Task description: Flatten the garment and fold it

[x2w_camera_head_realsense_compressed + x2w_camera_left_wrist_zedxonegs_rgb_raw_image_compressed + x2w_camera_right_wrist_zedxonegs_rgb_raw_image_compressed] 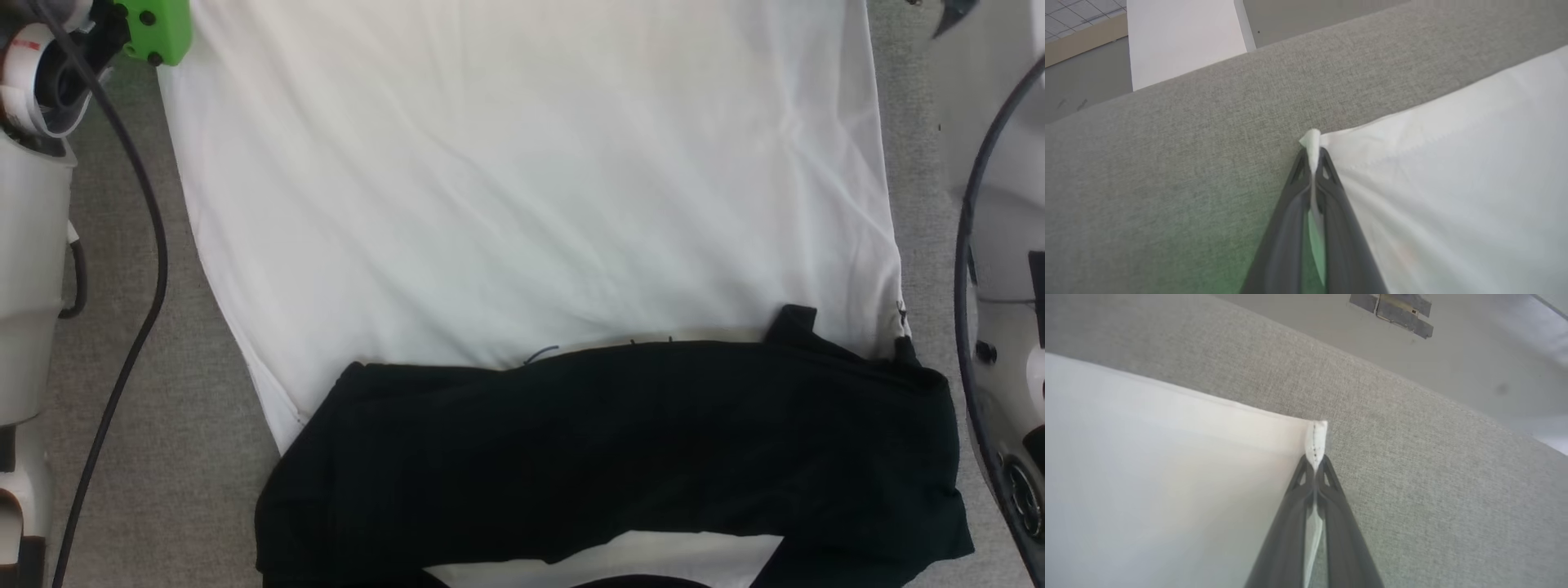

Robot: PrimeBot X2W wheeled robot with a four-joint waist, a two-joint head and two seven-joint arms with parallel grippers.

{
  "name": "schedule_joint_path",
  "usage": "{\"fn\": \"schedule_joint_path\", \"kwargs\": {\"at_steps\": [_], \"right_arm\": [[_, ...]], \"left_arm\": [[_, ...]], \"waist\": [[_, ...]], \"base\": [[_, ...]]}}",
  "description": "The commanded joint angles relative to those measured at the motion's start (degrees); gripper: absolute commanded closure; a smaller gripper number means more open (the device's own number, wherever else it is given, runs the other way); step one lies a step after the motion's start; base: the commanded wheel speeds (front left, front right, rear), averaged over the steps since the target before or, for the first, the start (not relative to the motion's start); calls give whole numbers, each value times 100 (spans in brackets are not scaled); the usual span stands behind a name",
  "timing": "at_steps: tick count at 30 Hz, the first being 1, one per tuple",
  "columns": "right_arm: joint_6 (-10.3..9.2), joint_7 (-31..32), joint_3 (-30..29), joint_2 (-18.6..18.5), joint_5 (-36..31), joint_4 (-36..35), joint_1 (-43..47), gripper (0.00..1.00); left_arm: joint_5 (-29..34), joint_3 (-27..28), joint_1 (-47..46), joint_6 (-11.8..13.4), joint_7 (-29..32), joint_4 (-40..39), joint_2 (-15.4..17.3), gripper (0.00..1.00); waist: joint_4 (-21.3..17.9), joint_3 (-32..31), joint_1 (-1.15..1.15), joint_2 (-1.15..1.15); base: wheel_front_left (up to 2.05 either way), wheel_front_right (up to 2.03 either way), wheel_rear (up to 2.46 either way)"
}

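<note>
The garment lies spread on the grey cloth surface, its white body mostly flat. The black sleeves are laid across the end farthest from both grippers.

My left gripper is pressed together on one hem corner. A small tuft of white cloth pokes out past the fingertips, and the body runs off to that gripper's right. My right gripper pinches the other hem corner the same way, with the stitched edge showing beyond its tips and the cloth spreading to its left.

I read this as the start of a fold — hem carried back over the sleeves. My worry is how shallow both bites are. A hard pull, or one arm leading the other, could slip a corner free, and the fold would land skewed. I also can't tell whether each pinch has both layers; if it has only the top one, the body would balloon open as it lifts. The sleeves look loosely laid, so dragging rather than lifting could bunch them.
</note>
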Motion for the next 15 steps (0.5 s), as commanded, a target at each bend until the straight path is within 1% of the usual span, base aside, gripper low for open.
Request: {"fn": "schedule_joint_path", "kwargs": {"at_steps": [1,5,8,11,15], "right_arm": [[-10,-240,-35,-49,-15,-94,127,100],[-10,-1138,-137,-160,-61,-254,181,100],[-10,-1537,-210,-212,-51,-199,227,100],[-10,-1755,-269,-230,43,-82,298,100],[-10,-1935,-216,-252,259,-12,495,100]], "left_arm": [[107,-35,81,6,-153,133,39,100],[287,-36,-16,-38,-900,218,46,100],[383,-52,-77,-85,-1402,311,42,100],[406,-69,-96,-126,-1819,451,-2,100],[271,-88,23,-198,-2131,582,-81,100]], "waist": [[-17,-42,0,47],[-35,-206,0,47],[-57,-366,0,47],[-82,-548,0,47],[-109,-846,0,47]], "base": [[0,0,0],[0,0,0],[0,0,0],[0,0,0],[0,0,0]]}}
